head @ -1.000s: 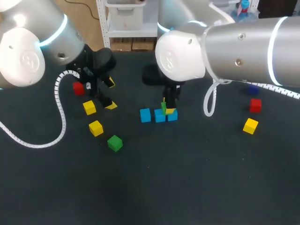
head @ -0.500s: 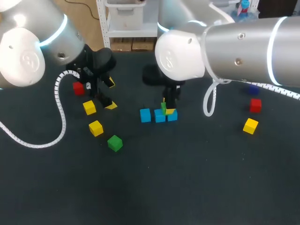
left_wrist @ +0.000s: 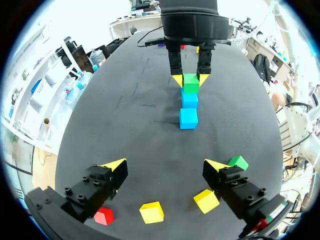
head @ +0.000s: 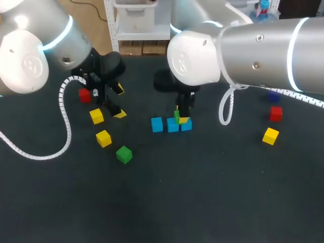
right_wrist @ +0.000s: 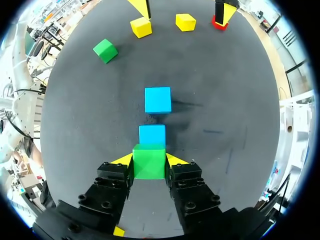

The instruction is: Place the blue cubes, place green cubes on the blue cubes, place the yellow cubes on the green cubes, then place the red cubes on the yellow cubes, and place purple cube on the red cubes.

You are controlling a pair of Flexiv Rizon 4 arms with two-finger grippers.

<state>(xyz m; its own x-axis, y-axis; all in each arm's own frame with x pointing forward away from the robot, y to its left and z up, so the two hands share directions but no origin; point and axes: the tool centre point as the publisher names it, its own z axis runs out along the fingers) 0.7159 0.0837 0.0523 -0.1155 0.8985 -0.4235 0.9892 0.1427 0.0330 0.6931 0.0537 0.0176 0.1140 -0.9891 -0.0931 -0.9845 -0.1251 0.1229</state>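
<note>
Green cube (right_wrist: 149,163) clamped between both fingers of right claw (right_wrist: 149,159), at end of row of blue cubes (right_wrist: 152,135); contact beneath not discernible. Left claw (left_wrist: 166,165) spread wide, holding nothing, above yellow cubes (left_wrist: 151,212) on table (head: 202,192)

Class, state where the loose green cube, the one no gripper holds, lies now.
In the head view the loose green cube lies on the left side, apart from the others, nearest a yellow cube.

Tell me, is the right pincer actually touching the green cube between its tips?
Touching. The right wrist view shows the right pincer with both yellow tips pressed against opposite sides of the green cube, with no gap.
</note>
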